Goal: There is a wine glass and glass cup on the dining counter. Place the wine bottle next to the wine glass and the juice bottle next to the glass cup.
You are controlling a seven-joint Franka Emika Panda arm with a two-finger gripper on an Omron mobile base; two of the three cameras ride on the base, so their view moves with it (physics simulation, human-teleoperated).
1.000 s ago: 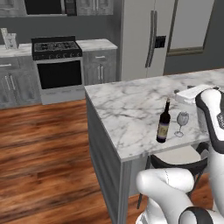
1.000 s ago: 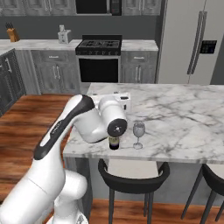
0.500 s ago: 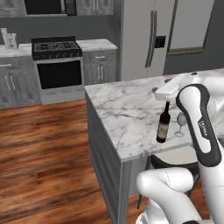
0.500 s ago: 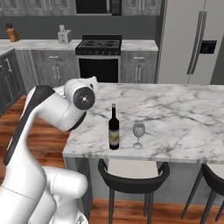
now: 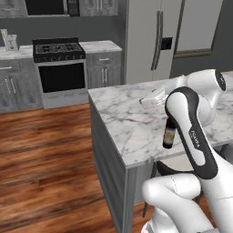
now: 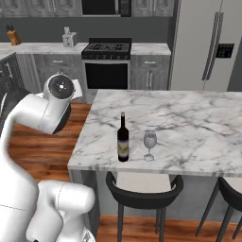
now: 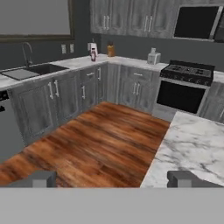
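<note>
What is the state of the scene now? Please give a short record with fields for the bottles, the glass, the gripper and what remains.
wine bottle: upright on the dining counter, near its front edge
wine glass: upright, just beside the wine bottle, not touching
juice bottle: small red bottle on the far worktop by the wall
gripper: open, empty, facing the kitchen floor and cabinets
done: wine bottle placed next to wine glass
left: juice bottle not yet fetched

Kitchen interior: reddish-brown wood plank floor (image 5: 50, 150), grey cabinets (image 7: 65, 98) beneath marble worktops, a black-fronted range (image 6: 107, 64), a steel refrigerator (image 6: 208, 45), a corner sink (image 7: 33, 70), and pale-seated chairs with curved black backrests.
</note>
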